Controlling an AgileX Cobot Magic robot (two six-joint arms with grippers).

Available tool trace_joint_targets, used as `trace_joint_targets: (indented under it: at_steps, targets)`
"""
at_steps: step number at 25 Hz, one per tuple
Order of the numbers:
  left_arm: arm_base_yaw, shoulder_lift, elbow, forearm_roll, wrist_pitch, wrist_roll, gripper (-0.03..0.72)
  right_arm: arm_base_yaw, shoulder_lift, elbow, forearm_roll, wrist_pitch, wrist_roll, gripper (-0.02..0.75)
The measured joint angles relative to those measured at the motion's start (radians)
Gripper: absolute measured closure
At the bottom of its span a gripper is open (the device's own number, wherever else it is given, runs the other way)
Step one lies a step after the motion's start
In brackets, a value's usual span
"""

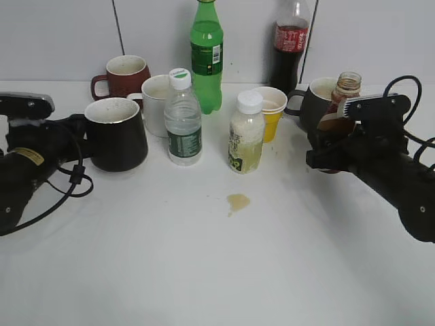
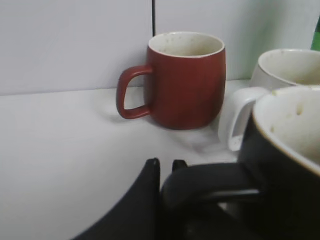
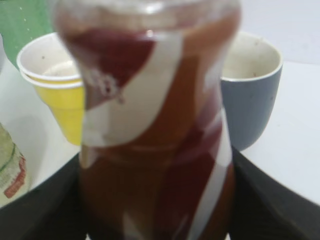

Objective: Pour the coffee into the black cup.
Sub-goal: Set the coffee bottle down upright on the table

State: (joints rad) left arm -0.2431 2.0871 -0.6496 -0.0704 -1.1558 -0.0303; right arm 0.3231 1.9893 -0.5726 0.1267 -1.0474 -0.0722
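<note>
While right jaws clamp the curvy brown coffee (image 3: pixel 155 140), left jaws grip black cup (image 1: pixel 117 133) handle

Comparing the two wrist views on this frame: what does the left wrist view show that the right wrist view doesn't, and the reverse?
Only the left wrist view: the maroon mug, the white mug, and the black cup with the left gripper at its handle.
Only the right wrist view: the coffee bottle filling the frame between the right gripper's fingers, with the yellow paper cup and grey mug behind.
Shared: the white table and pale wall; the green soda bottle appears in both.
</note>
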Motion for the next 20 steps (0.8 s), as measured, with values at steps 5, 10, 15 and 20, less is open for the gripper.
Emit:
trace_joint_targets:
  at_steps: [5,10,15,20]
  targets:
    - [0.000,0.087,-0.048,0.000,0.000,0.002,0.647,0.000,0.021,0.000,0.013,-0.024,-0.001,0.234]
    - [0.000,0.123,-0.060,0.000,-0.048,-0.004,0.646,0.000,0.024,0.000,0.014,-0.030,0.001,0.234]
    - [0.000,0.131,-0.053,0.000,-0.061,-0.007,0.634,0.000,0.024,0.000,0.014,-0.027,0.003,0.234]
    - [0.000,0.129,-0.017,-0.001,-0.071,-0.007,0.461,0.000,0.041,-0.001,0.014,-0.020,0.004,0.234]
